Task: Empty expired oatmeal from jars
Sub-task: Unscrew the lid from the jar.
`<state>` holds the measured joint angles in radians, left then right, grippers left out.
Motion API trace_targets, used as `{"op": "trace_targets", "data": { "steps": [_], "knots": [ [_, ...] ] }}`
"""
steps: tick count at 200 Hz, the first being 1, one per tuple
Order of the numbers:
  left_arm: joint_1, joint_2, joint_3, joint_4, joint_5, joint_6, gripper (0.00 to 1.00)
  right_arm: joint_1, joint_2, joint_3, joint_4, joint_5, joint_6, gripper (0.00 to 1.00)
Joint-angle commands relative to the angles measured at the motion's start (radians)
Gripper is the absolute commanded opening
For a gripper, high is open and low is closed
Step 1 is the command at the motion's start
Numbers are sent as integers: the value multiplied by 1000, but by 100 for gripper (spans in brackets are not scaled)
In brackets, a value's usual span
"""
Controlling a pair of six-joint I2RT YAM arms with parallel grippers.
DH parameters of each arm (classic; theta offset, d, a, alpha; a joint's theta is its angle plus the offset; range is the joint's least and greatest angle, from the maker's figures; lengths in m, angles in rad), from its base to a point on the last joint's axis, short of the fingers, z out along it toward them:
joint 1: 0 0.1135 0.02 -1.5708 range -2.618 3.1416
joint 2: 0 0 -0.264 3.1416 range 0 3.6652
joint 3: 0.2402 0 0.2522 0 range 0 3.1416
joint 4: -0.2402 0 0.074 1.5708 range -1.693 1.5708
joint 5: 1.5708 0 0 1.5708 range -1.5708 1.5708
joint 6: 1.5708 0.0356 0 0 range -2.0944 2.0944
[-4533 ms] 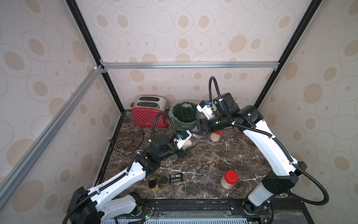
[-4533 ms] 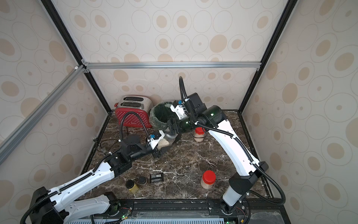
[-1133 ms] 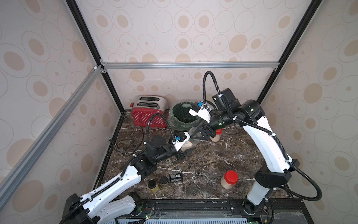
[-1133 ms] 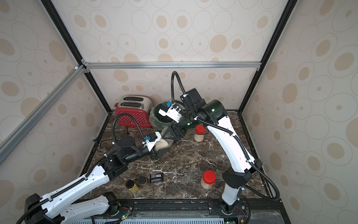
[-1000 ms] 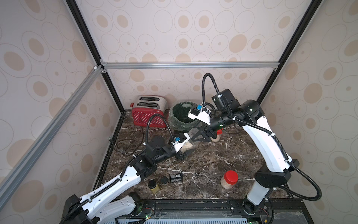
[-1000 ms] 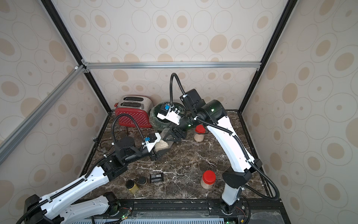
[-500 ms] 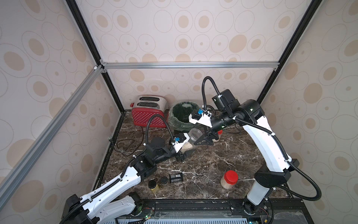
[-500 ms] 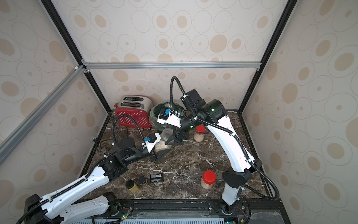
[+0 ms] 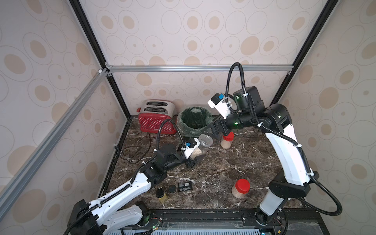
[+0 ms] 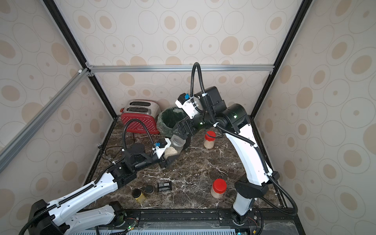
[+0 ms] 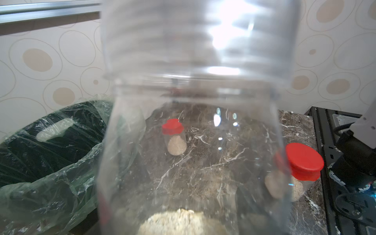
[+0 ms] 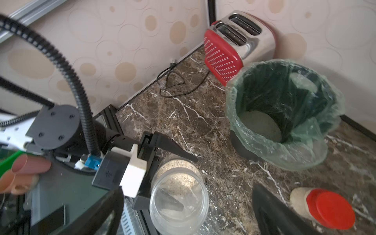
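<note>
three jars are in view. the held jar [image 9: 203,144] still has its lid on and sits tilted in the clenched left jaws, gripped low on its body. its mouth points up toward the bin [image 9: 184,130] but is just short of the rim. the oatmeal [image 10: 170,151] lies heaped at that jar's bottom. the right jaws stand spread wide and empty, just above the mouth. the far jar [image 9: 226,142] and the near jar [image 9: 240,188] stand capped on the worktop [image 9: 213,168].

likely slips: once the lid is off, tipping before the mouth clears the rim would scatter flakes over the worktop. the loose liner [image 12: 305,154] could fold and deflect the pour. the right jaws are close enough to knock the jar askew in its low grip.
</note>
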<state>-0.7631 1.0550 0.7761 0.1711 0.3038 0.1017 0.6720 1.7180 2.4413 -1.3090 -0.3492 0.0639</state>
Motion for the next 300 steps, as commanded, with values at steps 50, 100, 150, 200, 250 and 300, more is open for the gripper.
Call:
{"op": "trace_targets", "data": {
  "steps": [50,100,150,200,250,300],
  "knots": [
    [3,23,23,76,6,26,65,-1,-45,-183,36,-34,238,100],
    [3,3,17,63,1,33,65,0,-31,-228,43,-64,236,100],
    [3,-6,13,59,-2,35,65,10,-29,-249,34,-70,222,96],
    [3,-9,15,53,-2,35,65,10,-35,-271,39,-75,214,86],
    [4,-15,14,47,-1,33,65,9,-41,-259,50,-140,175,62],
    [3,-22,9,50,15,11,65,8,-23,-191,19,-344,-262,49]
  ]
}}
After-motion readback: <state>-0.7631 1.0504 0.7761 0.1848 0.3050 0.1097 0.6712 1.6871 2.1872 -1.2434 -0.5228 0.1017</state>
